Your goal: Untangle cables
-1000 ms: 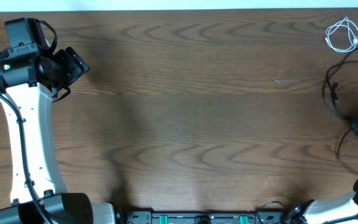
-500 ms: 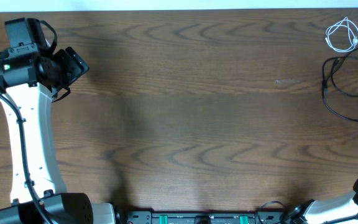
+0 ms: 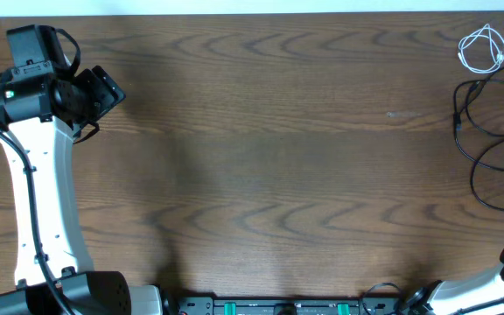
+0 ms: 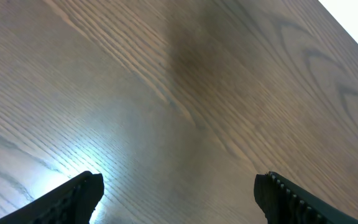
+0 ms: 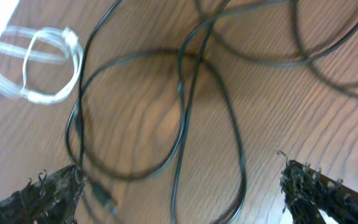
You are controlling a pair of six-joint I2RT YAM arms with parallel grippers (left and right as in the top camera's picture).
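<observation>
Left gripper [image 4: 178,189], right gripper [image 5: 179,186] wide open, empty. Black cables [image 5: 181,87] cut off at edge; white cable [image 5: 42,95] blurred.

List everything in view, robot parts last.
white cable: one, white, coiled at the table's far right corner
black cables: number unclear, black, looping tangle at the right edge, near the white one
table: one, brown wood
base rail: one, black with green marks, near edge
left arm: one, white and black, left side
right arm: one, white, near right corner, mostly out of frame
left gripper: one, black, open over bare wood
right gripper: one, black, open above the black cables
</observation>
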